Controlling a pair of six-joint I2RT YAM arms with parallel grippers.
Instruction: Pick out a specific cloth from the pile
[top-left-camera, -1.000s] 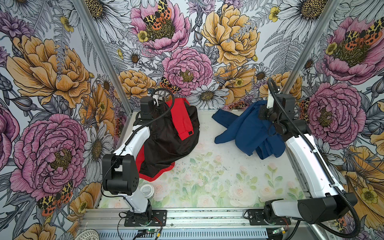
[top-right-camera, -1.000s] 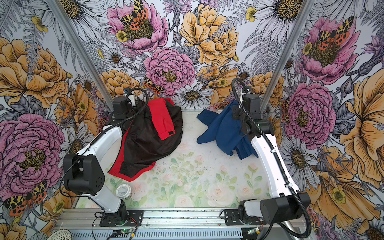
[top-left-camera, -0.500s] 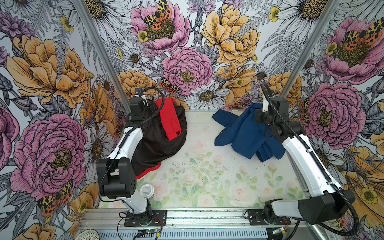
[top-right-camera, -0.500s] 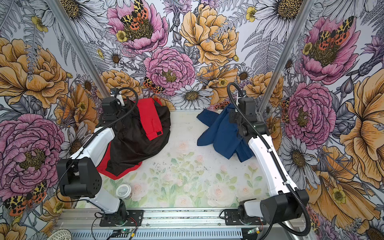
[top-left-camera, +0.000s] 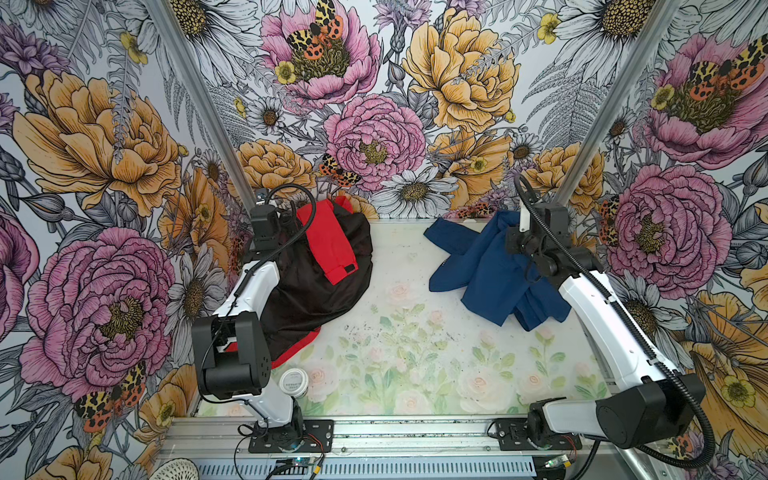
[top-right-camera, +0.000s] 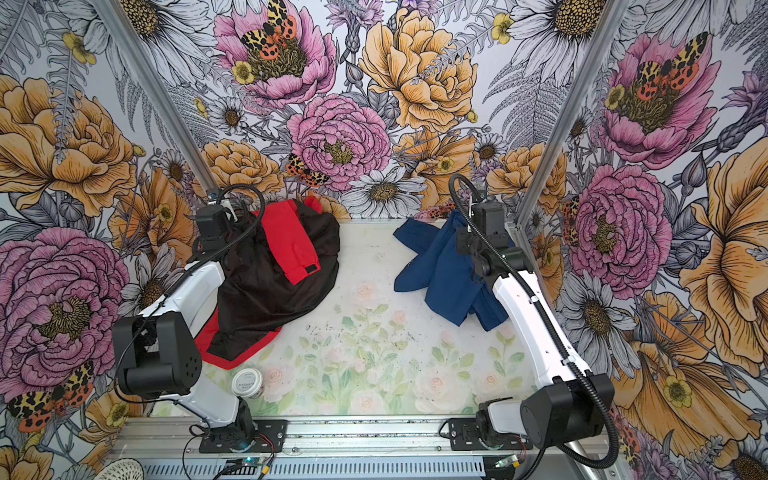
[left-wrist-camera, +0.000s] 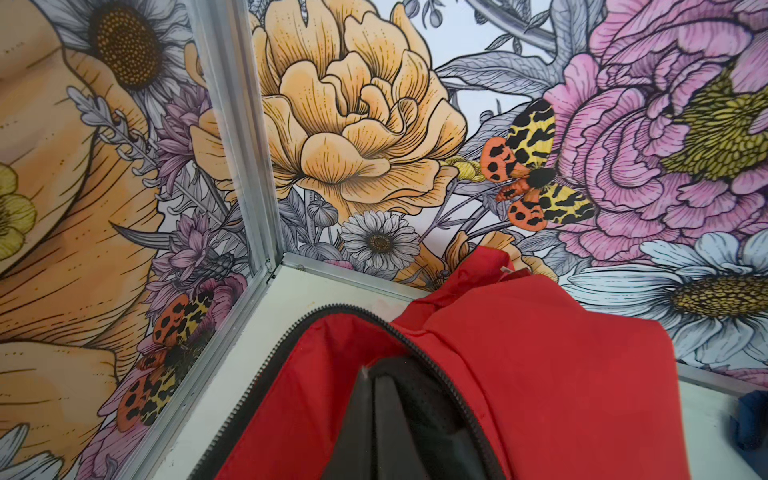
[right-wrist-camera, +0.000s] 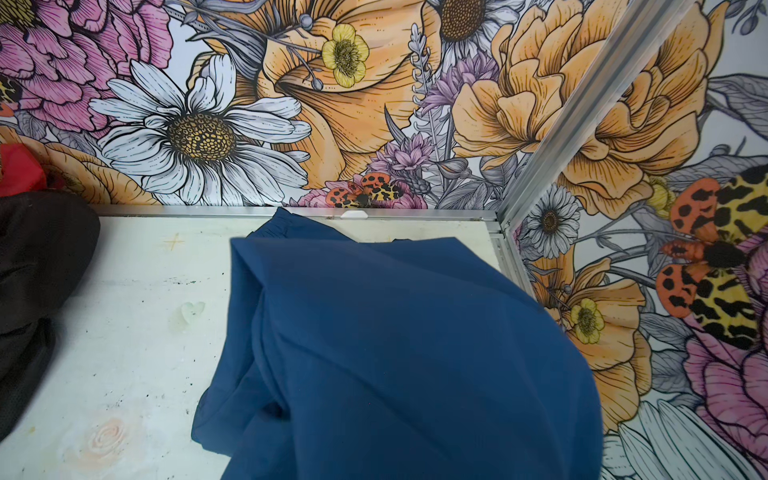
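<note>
Red cloth, black lining up, hangs at the far-left corner of the table, pinched in the closed left gripper. Front left stands a lidded white tin, contents hidden. Far right, the navy cloth drapes from the right gripper, clamped on it.

A white tin is standing upright near the front left corner of the table, whose pale flower print is showing dark specks at its middle. Flowered walls are closing in three sides, and metal posts are running up the back corners.
</note>
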